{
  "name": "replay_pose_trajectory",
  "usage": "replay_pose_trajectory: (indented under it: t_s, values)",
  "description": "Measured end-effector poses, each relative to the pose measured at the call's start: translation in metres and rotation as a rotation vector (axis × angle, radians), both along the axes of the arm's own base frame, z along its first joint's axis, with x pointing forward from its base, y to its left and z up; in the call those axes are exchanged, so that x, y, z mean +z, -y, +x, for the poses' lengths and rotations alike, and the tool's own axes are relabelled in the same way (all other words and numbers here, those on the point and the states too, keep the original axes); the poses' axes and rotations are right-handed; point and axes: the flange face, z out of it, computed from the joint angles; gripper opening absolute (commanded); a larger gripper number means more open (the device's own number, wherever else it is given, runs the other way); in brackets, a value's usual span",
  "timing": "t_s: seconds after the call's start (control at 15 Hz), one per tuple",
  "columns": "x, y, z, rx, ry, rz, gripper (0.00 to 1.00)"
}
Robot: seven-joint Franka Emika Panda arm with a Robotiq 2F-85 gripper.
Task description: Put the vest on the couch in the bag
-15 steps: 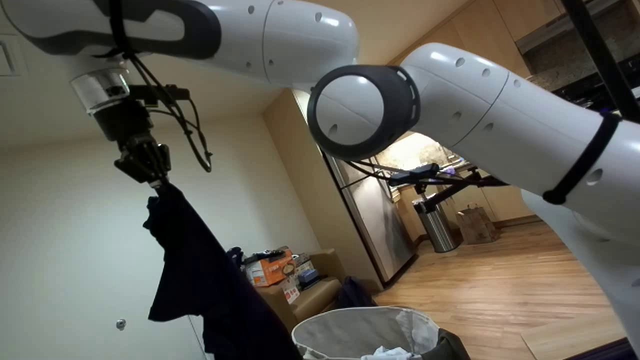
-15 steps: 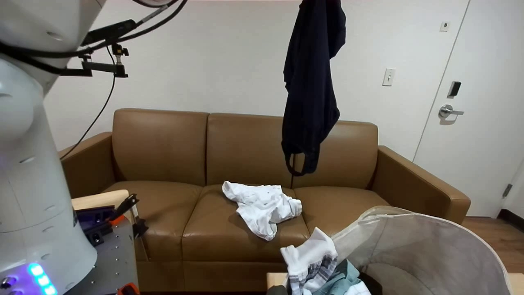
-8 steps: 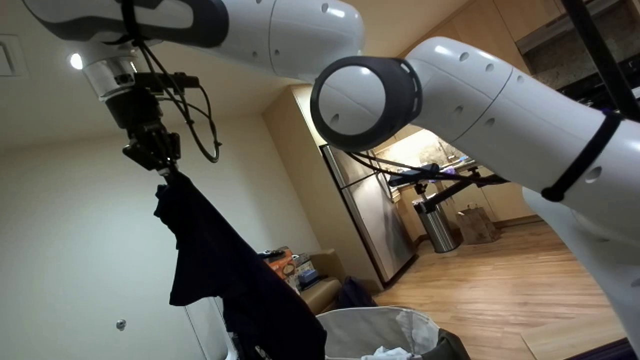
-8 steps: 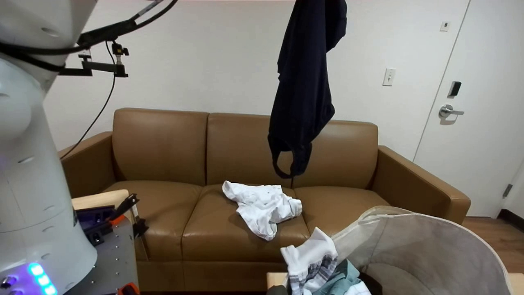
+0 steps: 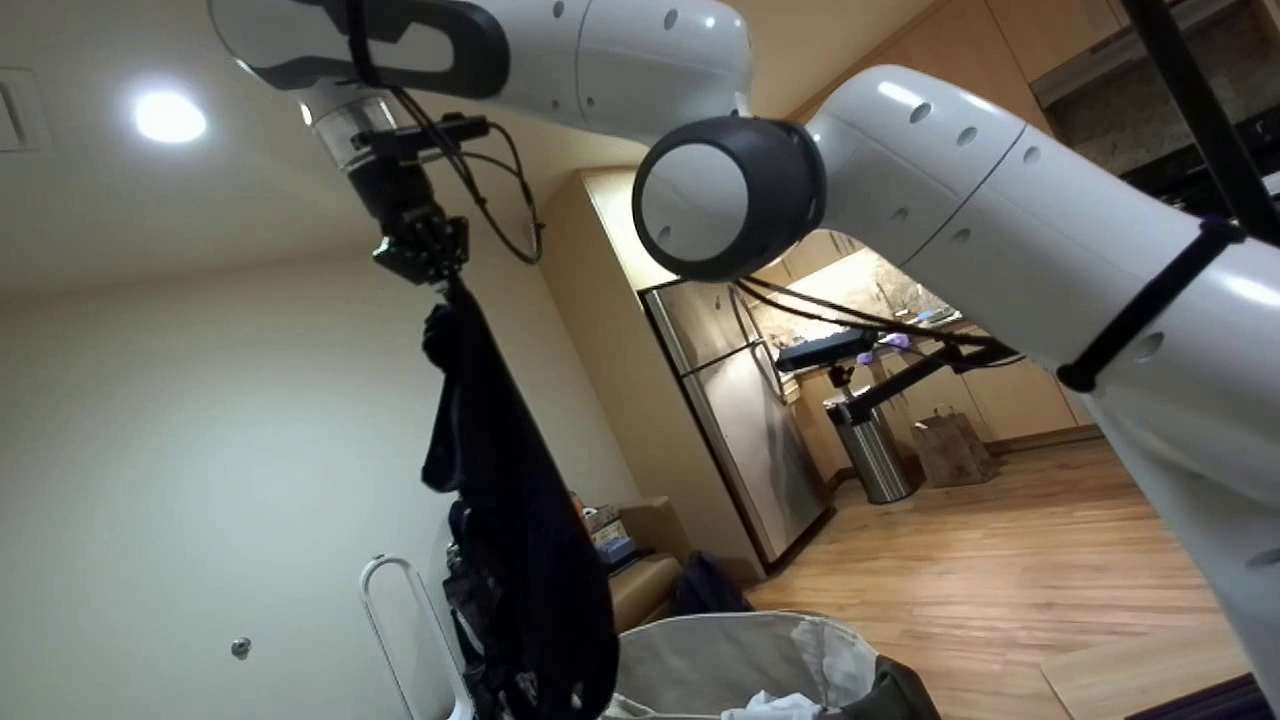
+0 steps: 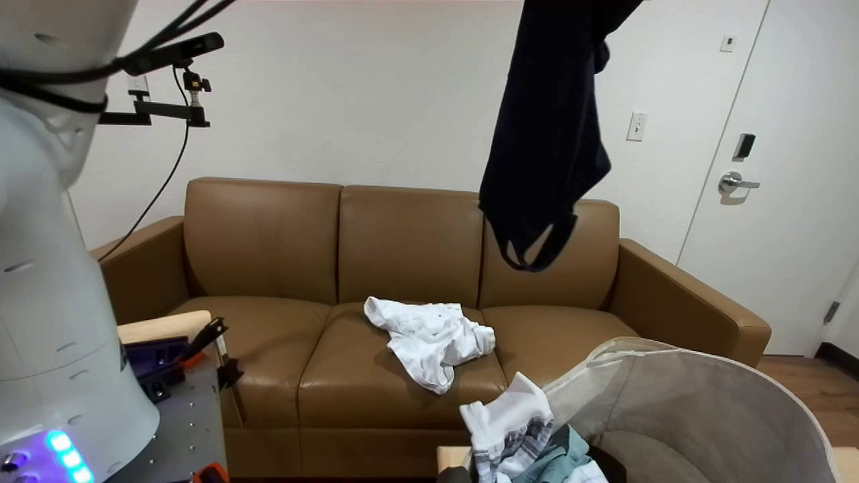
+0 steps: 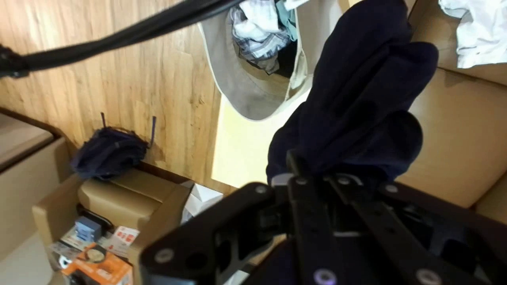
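Limp, navy-black sleeveless fabric vest (image 5: 525, 520) hangs near-vertical below the black metal claw (image 5: 443, 284), which pinches its upper end. Lower and seemingly aside, the pale-grey, round-mouthed cloth bag (image 7: 237, 87) stands by an edge of the pale wooden desk (image 7: 241, 158). An exterior view shows the vest's strap loop (image 6: 548, 249), hidden in the wrist view.

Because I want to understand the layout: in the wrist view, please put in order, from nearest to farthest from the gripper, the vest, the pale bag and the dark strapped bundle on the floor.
1. Vest: nearest, held in the gripper.
2. Pale bag: up and to the left in this picture.
3. Dark strapped bundle: farthest, well over to the left.
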Motion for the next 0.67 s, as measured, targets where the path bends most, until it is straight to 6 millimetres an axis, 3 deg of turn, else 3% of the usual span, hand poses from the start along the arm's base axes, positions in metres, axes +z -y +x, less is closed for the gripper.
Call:
replay_pose_trajectory:
  t_s: [0.13,0.33,0.67]
  values:
    - [0.006,0.023,-0.018,-0.11,0.001,0.015,0.06]
    - [0.003,0.042,-0.036,-0.275,-0.028,0.041,0.06]
    - [0.003,0.053,-0.048,-0.387,-0.034,0.053,0.05]
